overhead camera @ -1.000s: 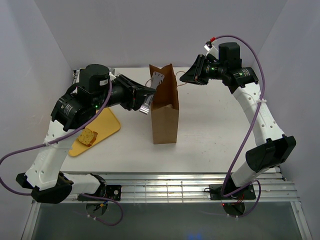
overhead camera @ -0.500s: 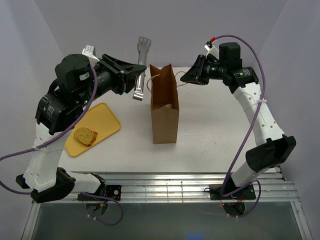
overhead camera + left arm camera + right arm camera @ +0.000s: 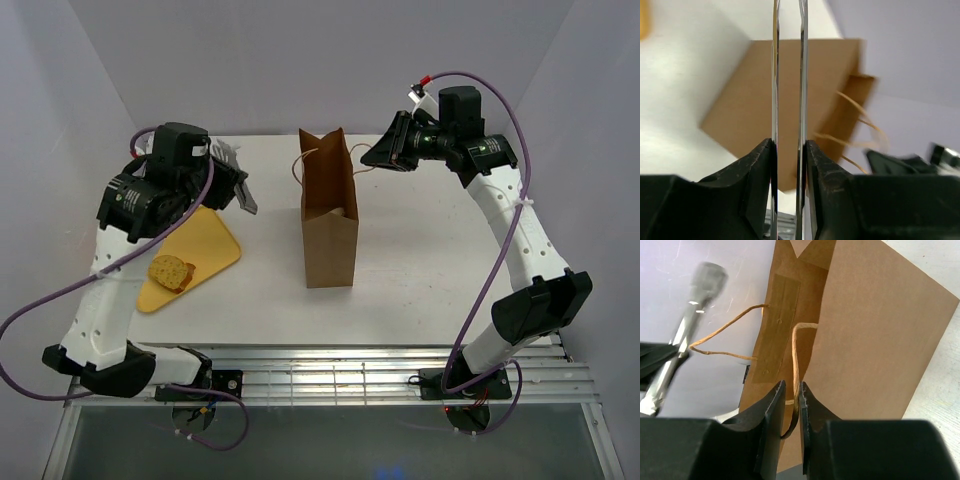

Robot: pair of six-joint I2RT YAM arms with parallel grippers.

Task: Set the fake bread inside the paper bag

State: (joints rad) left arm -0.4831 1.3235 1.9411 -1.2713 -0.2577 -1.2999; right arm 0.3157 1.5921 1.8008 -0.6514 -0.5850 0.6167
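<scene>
Top external view: the white table (image 3: 420,260) carries the paper bag (image 3: 330,235), upright near the middle with its mouth facing up. The flat yellow tray (image 3: 210,245) lies well to the bag's left. One slice of the fake bread (image 3: 172,272) rests on the tray's near end, outside the bag.

The right gripper (image 3: 791,390) is pinched onto one looped handle (image 3: 795,347) at the bag's rim, steadying it. The left gripper (image 3: 788,147) is clamped on two thin metal blades (image 3: 788,75), which seem to be tongs, though the wrist view is blurred. The blades run nearly parallel with a narrow gap and nothing between them. This gripper hangs above the tray's far corner, between slice and bag.

I judge the step to be the reach for the slice. The next move calls for swinging the tongs down and nearward and easing the squeeze so the blades spread around the crust.

The bare tabletop between tray and bag leaves room to carry. The bag's mouth is narrow and high, with handle loops at its rim, so a drop from directly above looks safest. The left wall stands near the left arm.
</scene>
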